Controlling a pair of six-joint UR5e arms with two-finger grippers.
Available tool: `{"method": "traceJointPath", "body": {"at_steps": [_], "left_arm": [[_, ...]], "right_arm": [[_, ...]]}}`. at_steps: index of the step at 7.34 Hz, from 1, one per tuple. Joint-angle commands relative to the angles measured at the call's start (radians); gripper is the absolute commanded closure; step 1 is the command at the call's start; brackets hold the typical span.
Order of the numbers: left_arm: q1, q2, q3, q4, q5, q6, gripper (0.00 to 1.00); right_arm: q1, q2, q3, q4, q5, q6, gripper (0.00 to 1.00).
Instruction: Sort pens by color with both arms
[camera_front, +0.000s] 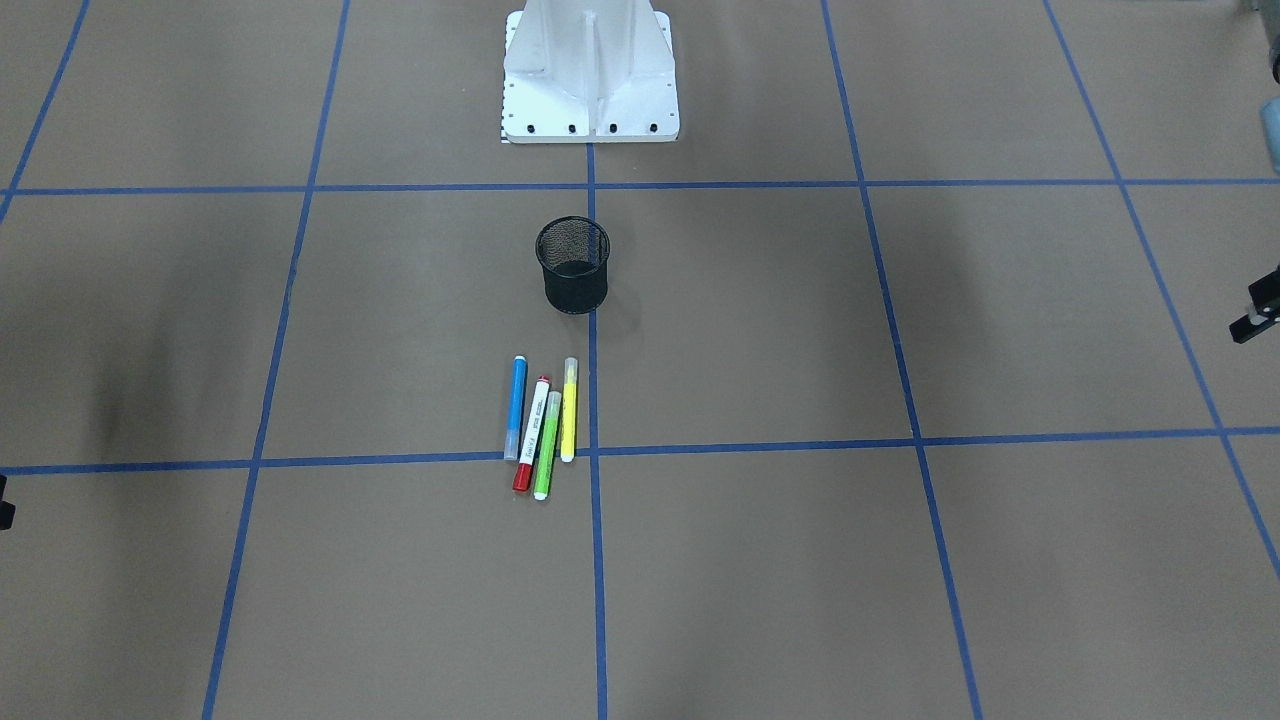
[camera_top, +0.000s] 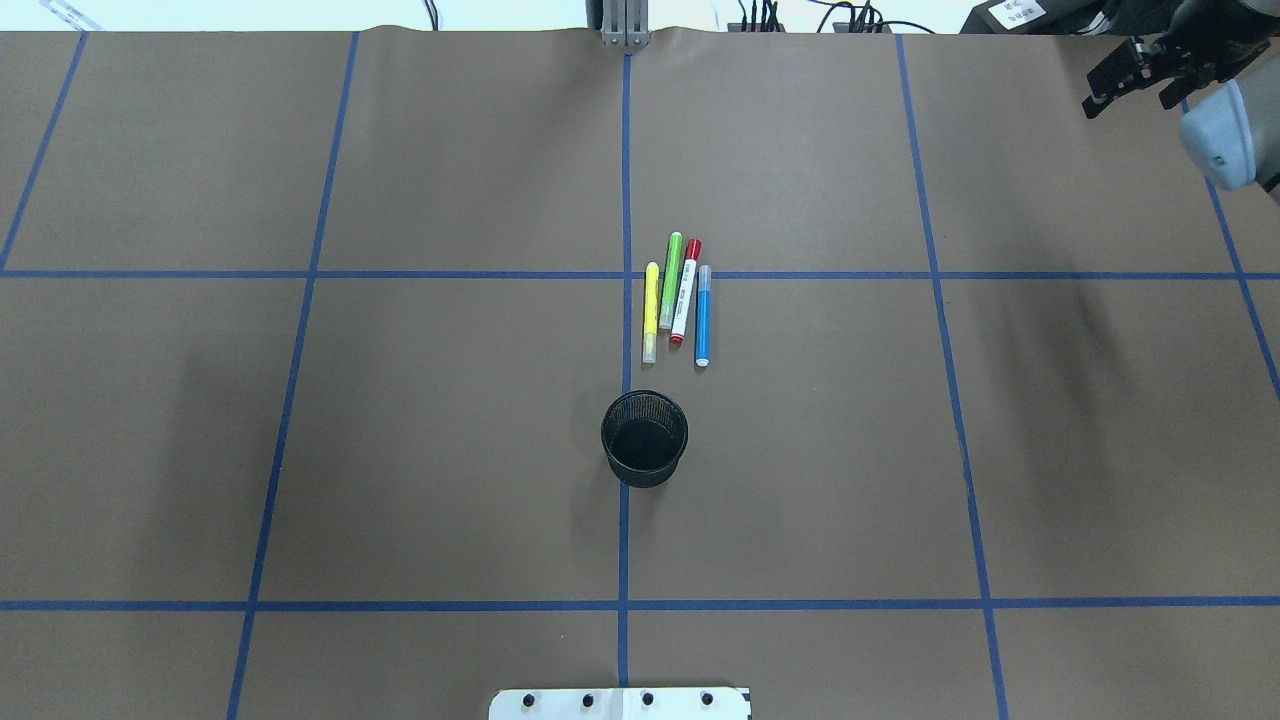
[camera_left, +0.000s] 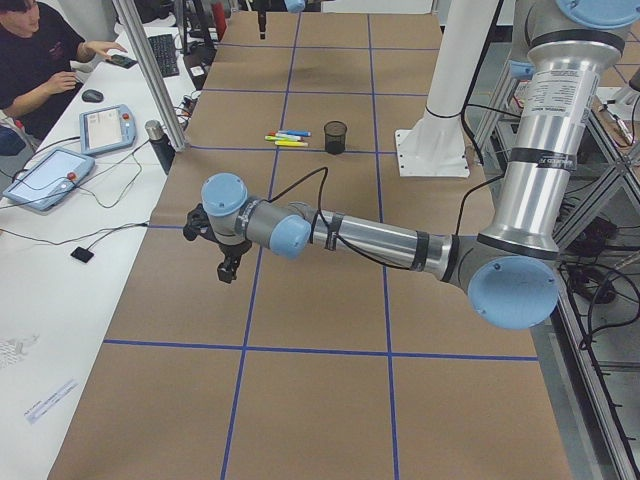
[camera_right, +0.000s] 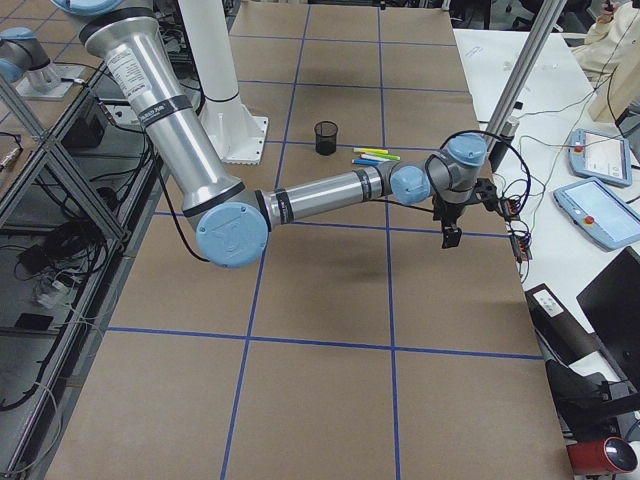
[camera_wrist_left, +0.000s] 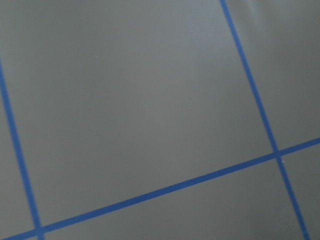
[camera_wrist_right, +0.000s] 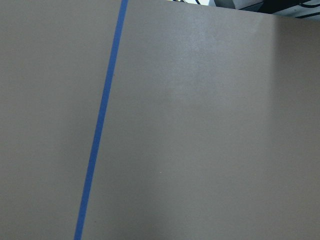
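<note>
Four pens lie side by side on the brown table, just beyond the black mesh cup (camera_top: 645, 438): yellow (camera_top: 651, 310), lime green (camera_top: 671, 265), white-bodied with a red cap (camera_top: 685, 290) and blue (camera_top: 702, 315). In the front view they are blue (camera_front: 516, 405), red-capped (camera_front: 531, 432), green (camera_front: 547, 445) and yellow (camera_front: 569, 410). My right gripper (camera_top: 1135, 100) hovers at the far right corner, far from the pens, with its fingers apart and empty. My left gripper (camera_front: 1255, 315) hovers far to the left of the pens. It is open and empty.
The cup (camera_front: 573, 265) stands upright on the centre tape line, between the pens and the white pedestal base (camera_front: 590, 70). Blue tape divides the table into squares. Both wrist views show bare table and tape, the right one also cables and dark gear past the table's edge. An operator and tablets are beside the table (camera_left: 50, 60).
</note>
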Motion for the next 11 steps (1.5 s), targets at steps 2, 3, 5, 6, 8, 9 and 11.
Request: {"method": "traceJointPath", "body": {"at_steps": [2, 3, 5, 6, 8, 9, 11], "left_arm": [[-0.113, 0.111, -0.002, -0.003, -0.004, 0.167, 0.01], [-0.126, 0.137, -0.011, -0.006, -0.004, 0.182, 0.01], [-0.152, 0.174, -0.016, -0.007, -0.004, 0.215, 0.01], [-0.154, 0.175, -0.019, -0.021, -0.004, 0.215, 0.01], [-0.158, 0.197, -0.046, -0.044, -0.018, 0.213, 0.01], [-0.158, 0.212, -0.054, -0.043, -0.027, 0.213, 0.01], [-0.164, 0.215, -0.052, -0.041, -0.052, 0.213, 0.01]], "right_arm": [[0.16, -0.108, 0.001, 0.032, 0.093, -0.153, 0.01], [0.214, -0.148, 0.008, 0.032, 0.098, -0.195, 0.01], [0.294, -0.21, 0.014, 0.006, 0.158, -0.248, 0.01], [0.306, -0.257, 0.066, 0.002, 0.149, -0.249, 0.01], [0.308, -0.305, 0.08, 0.008, 0.124, -0.268, 0.01], [0.308, -0.314, 0.086, 0.005, 0.105, -0.266, 0.01], [0.308, -0.323, 0.088, 0.004, 0.097, -0.266, 0.01]]}}
